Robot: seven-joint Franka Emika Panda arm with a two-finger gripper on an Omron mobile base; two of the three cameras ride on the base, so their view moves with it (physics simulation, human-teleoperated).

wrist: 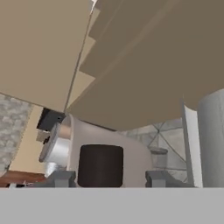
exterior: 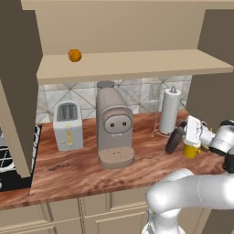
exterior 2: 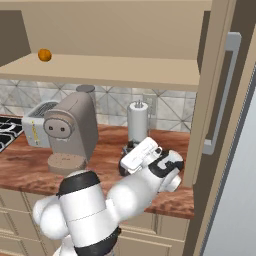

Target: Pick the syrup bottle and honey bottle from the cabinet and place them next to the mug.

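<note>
beige wooden cabinet (exterior: 137, 64) up top, wide tan shelf, dark side doors; on the shelf just a round orange fruit (exterior: 74, 55) far left. below, wooden counter (exterior: 82, 169) with tiled backsplash. grey-beige coffee machine (exterior: 113, 128) in the middle, white toaster (exterior: 68, 125) to its left, paper towel roll (exterior: 170, 109) upright on its holder to the right. white arm reaching low over the counter's right end. gripper (exterior: 179, 135) closed on the syrup bottle (exterior: 174, 140), dark and tilted, black cap seen between the finger tips in the hand view. bright yellow mug (exterior: 191, 151) just beside the bottle, partly behind the hand. no readable writing or brand on anything; bottle label hidden.
</note>
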